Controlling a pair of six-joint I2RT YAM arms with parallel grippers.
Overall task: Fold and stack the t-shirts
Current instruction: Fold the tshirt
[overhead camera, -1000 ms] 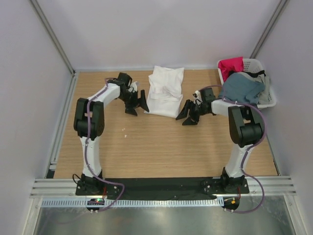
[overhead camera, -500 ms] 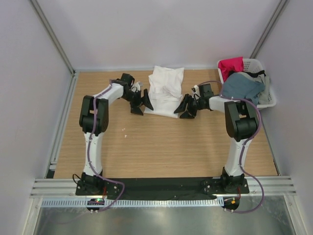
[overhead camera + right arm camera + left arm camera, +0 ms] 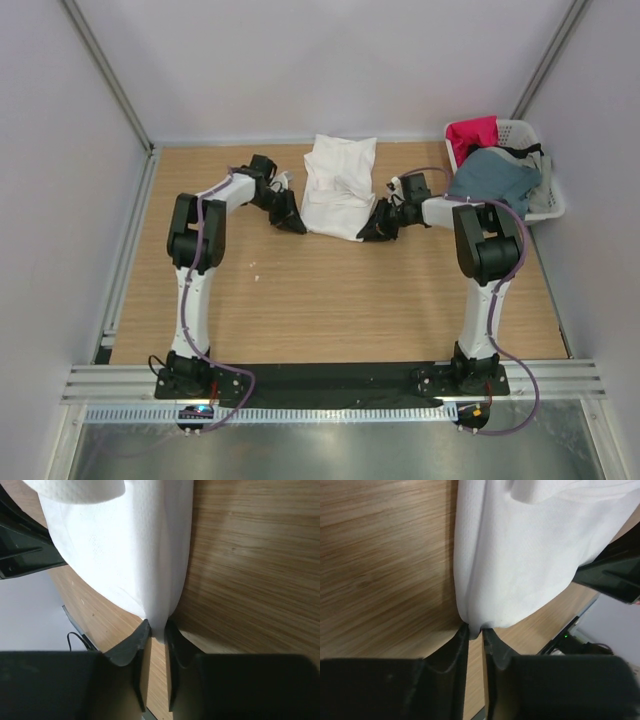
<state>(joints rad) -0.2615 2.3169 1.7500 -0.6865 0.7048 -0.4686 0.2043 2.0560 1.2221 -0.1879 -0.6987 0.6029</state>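
A white t-shirt (image 3: pixel 338 185) lies partly folded on the wooden table (image 3: pixel 330 290), towards the back. My left gripper (image 3: pixel 293 226) is at its near left corner and my right gripper (image 3: pixel 366 235) at its near right corner. In the left wrist view the left gripper (image 3: pixel 475 630) is shut on a pinch of the white cloth (image 3: pixel 520 555) at its hem corner. The right wrist view shows the right gripper (image 3: pixel 157 627) shut on the white cloth's (image 3: pixel 115 545) corner in the same way. A slate blue t-shirt (image 3: pixel 495 178) and a red-pink t-shirt (image 3: pixel 472 135) sit heaped in the basket.
The white slotted basket (image 3: pixel 556 203) stands at the back right corner, close to the right arm. White walls with metal posts enclose the table on three sides. Bare wood stretches from the shirt to the arm bases.
Both grippers moved inward to the white t-shirt's near corners and shut on the cloth; a second ago they stood open beside it.
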